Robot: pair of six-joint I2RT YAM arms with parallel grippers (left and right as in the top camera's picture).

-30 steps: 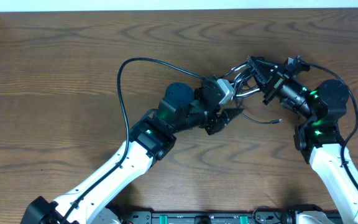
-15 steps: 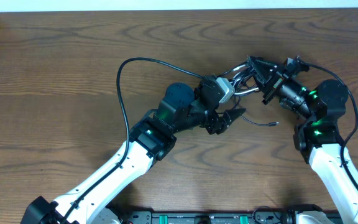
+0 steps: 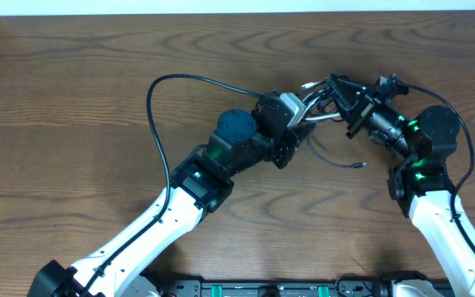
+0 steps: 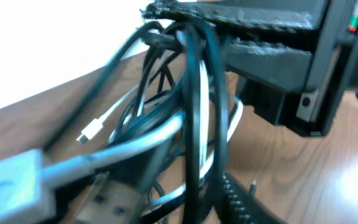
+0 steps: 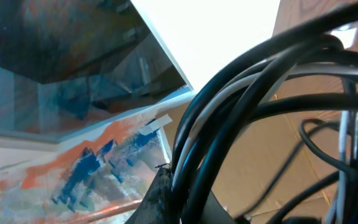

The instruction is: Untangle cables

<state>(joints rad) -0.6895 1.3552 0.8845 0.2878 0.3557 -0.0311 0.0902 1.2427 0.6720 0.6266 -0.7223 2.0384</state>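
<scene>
The right gripper (image 3: 336,87) is closed tight on the cables (image 3: 317,110), a black and white bundle that hangs from its tips over the table just right of its middle (image 3: 72,91). In the left wrist view the loops fill the picture, blurred, and which cord crosses which is hard to make out. The left gripper (image 3: 293,143) is just beside the bundle, mostly hidden under its own wrist; whether its jaws hold a cord I cannot tell. One black end (image 3: 359,165) hangs free above the wood, its plug too small to make out
</scene>
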